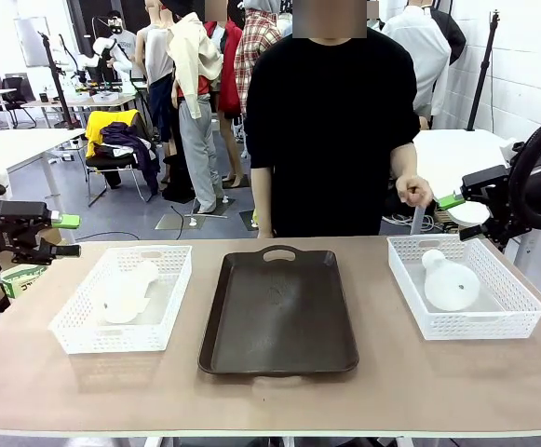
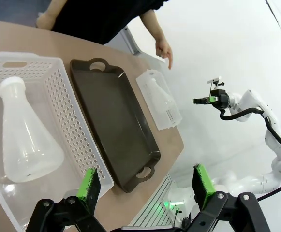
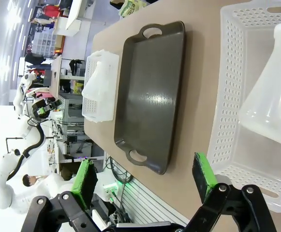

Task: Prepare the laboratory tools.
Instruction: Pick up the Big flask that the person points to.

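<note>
One frosted-white flask lies on its side in the left white basket; the left wrist view has this flask inside its basket. The other flask lies in the right basket, and shows large in the right wrist view. My left gripper hovers open off the table's left edge; its green pads stand wide apart with nothing between them. My right gripper hangs open above the right basket's far corner, pads apart and empty.
A dark brown handled tray lies bare in the table's middle between the baskets. A person in black stands at the far side, one hand raised above the right basket's far edge, close to my right gripper.
</note>
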Action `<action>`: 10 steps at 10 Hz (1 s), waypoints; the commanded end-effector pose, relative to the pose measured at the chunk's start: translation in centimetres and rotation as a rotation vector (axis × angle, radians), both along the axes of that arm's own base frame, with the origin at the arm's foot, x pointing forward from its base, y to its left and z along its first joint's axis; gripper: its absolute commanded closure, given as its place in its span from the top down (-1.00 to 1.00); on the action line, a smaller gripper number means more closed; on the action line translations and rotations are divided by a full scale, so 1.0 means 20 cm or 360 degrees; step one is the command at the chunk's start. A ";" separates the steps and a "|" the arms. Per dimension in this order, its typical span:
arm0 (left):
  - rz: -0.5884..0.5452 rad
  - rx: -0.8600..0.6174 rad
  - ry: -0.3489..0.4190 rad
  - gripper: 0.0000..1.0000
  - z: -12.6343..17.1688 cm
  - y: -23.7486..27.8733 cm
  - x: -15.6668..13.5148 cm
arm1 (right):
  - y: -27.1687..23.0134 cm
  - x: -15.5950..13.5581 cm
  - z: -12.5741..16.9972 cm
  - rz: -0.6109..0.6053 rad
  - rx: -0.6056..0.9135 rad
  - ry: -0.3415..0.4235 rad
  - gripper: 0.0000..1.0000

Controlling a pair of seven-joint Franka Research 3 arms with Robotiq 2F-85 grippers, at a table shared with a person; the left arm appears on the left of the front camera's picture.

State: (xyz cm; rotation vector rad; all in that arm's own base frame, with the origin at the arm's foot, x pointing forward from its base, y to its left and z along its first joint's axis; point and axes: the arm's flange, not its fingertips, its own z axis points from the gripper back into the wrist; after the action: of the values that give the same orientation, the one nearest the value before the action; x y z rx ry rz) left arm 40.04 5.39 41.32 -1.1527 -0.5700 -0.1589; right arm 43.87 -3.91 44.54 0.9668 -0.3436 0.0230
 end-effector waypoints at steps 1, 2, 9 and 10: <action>-0.0010 -0.0008 -0.0005 1.00 0.00 0.00 0.00 | 0.01 0.00 -0.01 0.0005 0.0014 0.0003 1.00; -0.0010 -0.0008 -0.0005 1.00 0.00 0.00 0.00 | 0.01 0.00 -0.01 0.0005 0.0014 0.0003 1.00; -0.0010 -0.0008 -0.0005 1.00 0.00 0.00 0.00 | 0.01 0.00 -0.01 0.0005 0.0014 0.0003 1.00; -0.0010 -0.0008 -0.0005 1.00 0.00 0.00 0.00 | 0.01 0.00 -0.01 0.0005 0.0014 0.0003 1.00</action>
State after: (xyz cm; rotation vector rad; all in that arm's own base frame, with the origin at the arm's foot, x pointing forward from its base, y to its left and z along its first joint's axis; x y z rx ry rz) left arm 40.05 5.32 41.32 -1.1498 -0.5685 -0.1605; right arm 43.87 -3.88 44.54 0.9657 -0.3433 0.0235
